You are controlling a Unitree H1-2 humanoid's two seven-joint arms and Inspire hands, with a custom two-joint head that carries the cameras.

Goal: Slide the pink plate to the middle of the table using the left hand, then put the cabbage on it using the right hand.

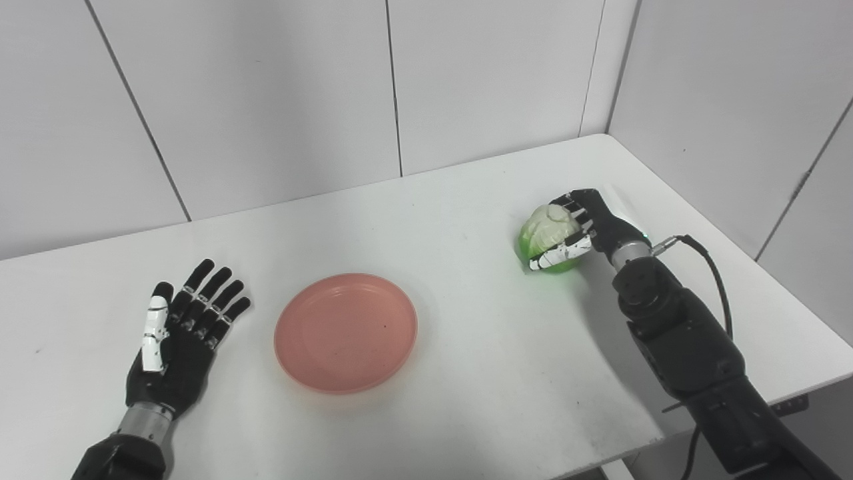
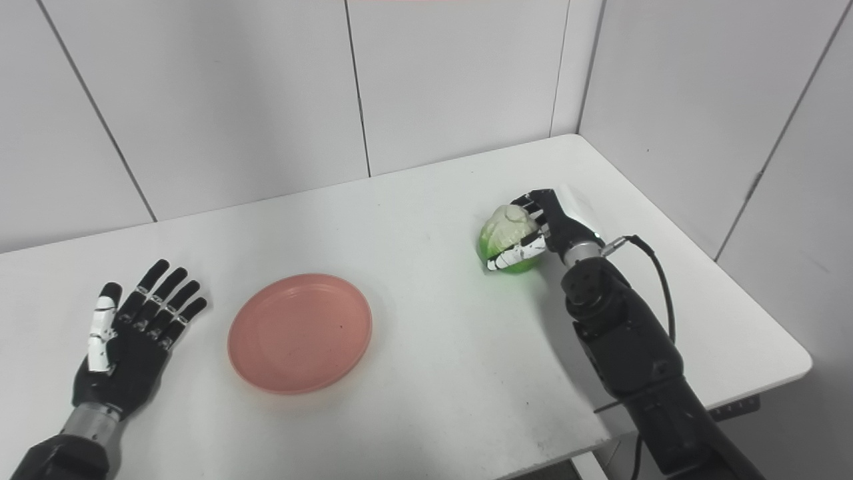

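The pink plate [image 1: 346, 331] lies flat on the white table [image 1: 466, 347], a little left of the middle. The cabbage [image 1: 546, 235], pale on top and green below, is at the right side of the table. My right hand [image 1: 583, 223] is shut on the cabbage, fingers around its far side and thumb across its front. Whether the cabbage rests on the table or is lifted just off it, I cannot tell. My left hand [image 1: 181, 333] is open, palm up, fingers spread, on the table to the left of the plate and apart from it.
White wall panels [image 1: 266, 100] stand behind the table and along its right side. The table's right edge and front right corner [image 1: 826, 347] are close to my right arm. A black cable [image 1: 713, 273] loops off the right wrist.
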